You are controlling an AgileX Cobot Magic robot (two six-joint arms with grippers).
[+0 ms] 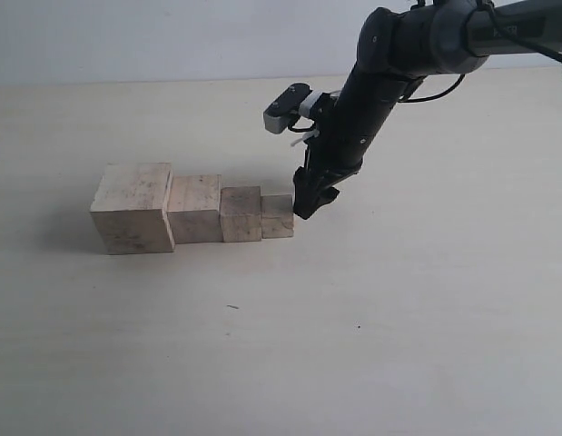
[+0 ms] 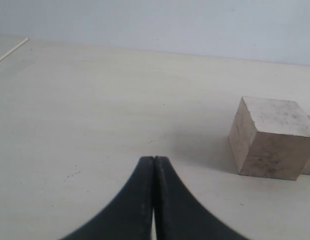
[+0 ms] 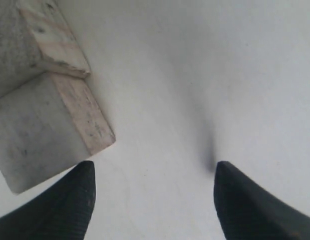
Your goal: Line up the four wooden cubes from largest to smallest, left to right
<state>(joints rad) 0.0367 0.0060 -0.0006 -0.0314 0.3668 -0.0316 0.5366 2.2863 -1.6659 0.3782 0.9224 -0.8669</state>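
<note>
Four cubes (image 1: 196, 207) in a touching row, mid counter (image 1: 371, 345). Largest cube (image 1: 133, 207) at left end, smallest cube (image 1: 277, 216) at right end. Right pincer (image 1: 312, 204) spread, empty, just right of smallest cube. Left pincer (image 2: 153, 165) pressed together, clear of row. Order looks done. Best move: lift right pincer up and rightward, no brushing smallest cube.

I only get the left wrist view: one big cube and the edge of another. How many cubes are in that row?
Observer: The exterior view shows four wooden cubes, touching, from the largest cube at left to the smallest cube at right.
Operator: Where is the right gripper?
Observer: The right gripper hangs low, just right of the smallest cube.
Operator: Holding it?
Observer: No, its jaws stand open and the cube lies outside them.
</note>
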